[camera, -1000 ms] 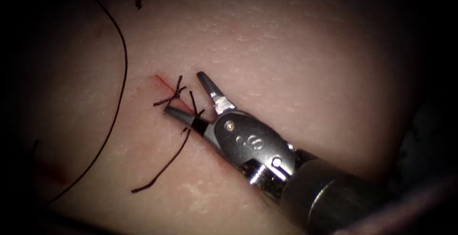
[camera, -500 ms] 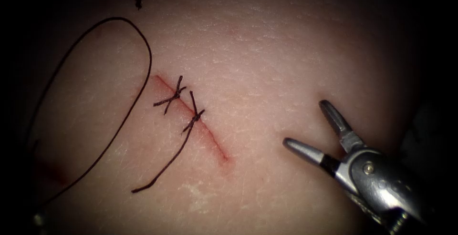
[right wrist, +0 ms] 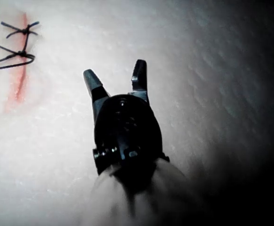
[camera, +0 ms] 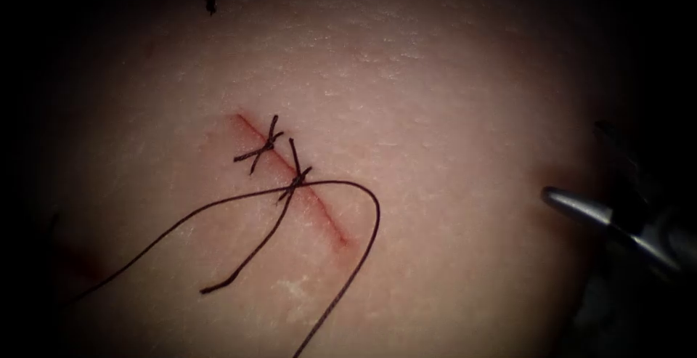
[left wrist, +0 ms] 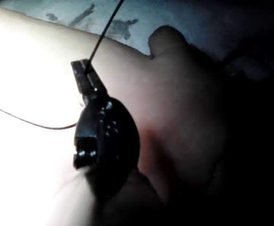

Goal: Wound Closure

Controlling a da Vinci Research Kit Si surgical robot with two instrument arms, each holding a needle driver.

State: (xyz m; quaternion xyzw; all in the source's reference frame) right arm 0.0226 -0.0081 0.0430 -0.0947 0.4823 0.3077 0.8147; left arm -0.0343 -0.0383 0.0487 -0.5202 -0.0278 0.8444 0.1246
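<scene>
In the endoscope view, the pale pink pork tissue (camera: 435, 96) is seen with a thin red slanting cut (camera: 319, 216) closed along its upper stretch by two dark knotted stitches (camera: 279, 158). A long dark thread (camera: 363, 249) is laid as a loop from the lower knot across the cut to its right side and back down toward the picture's lower edge, with another strand trailing off to the left. A short cut end of thread (camera: 243, 260) is seen lying left of the cut, and a small dark thread scrap (camera: 210, 0) rests well apart near the upper edge. The right arm's silver two-jawed tool (camera: 606, 176) is seen at the right edge, well away from the cut, its jaws parted and nothing held.

In the left wrist view, the left arm's dark tool (left wrist: 84, 70) is seen with its jaws closed on the thread (left wrist: 104, 30), which is stretched straight away from the tip.

In the right wrist view, the right tool (right wrist: 115, 77) is shown with both jaws spread wide and empty above the tissue, well apart from the stitched cut (right wrist: 17, 80).

The needle's place cannot be told.
</scene>
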